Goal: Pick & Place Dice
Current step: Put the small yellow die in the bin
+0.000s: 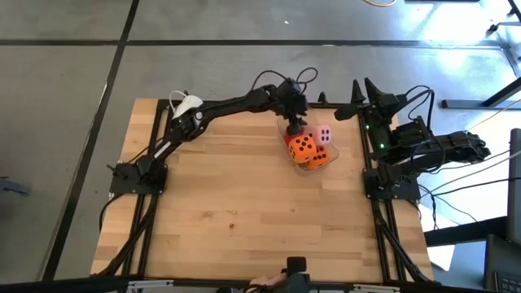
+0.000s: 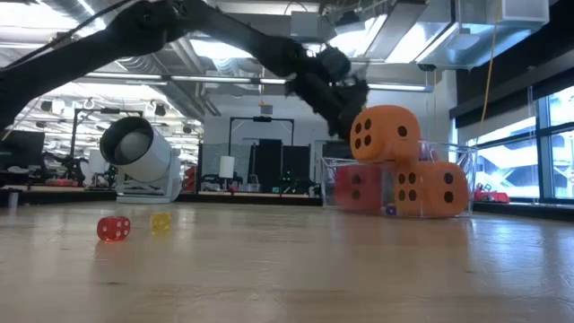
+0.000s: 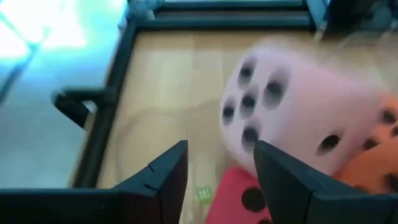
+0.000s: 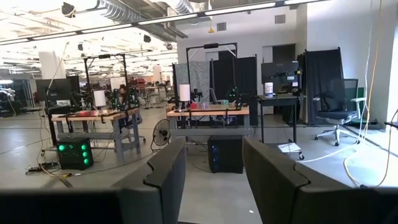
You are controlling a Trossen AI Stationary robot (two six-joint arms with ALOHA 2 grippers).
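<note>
A: How are the dice expected to handle?

B: They are judged light and soft, foam-like, so they should give under pressure and are unlikely to be damaged. Two opposite flat faces are best taken; a corner grip would likely let a cube twist out.

A: Where are they found?

B: All four are gathered in the clear container toward the far right of the bench. The pink die sits high at the far side, one orange die is stacked on top, the second orange die lies beneath it, and the red die is at the bottom beside that one. The pile rises above the container's rim.

A: And the tools?

B: The left tool is held over the container's far edge, its fingers apart with nothing between them; the pink die is seen just beyond the fingertips in the left wrist view. The right tool is parked at the bench's right edge, fingers apart and empty.

A: Anything else on the bench?

B: Two tiny dice, a small red one and a small yellow one, are seen well apart from the container.
</note>
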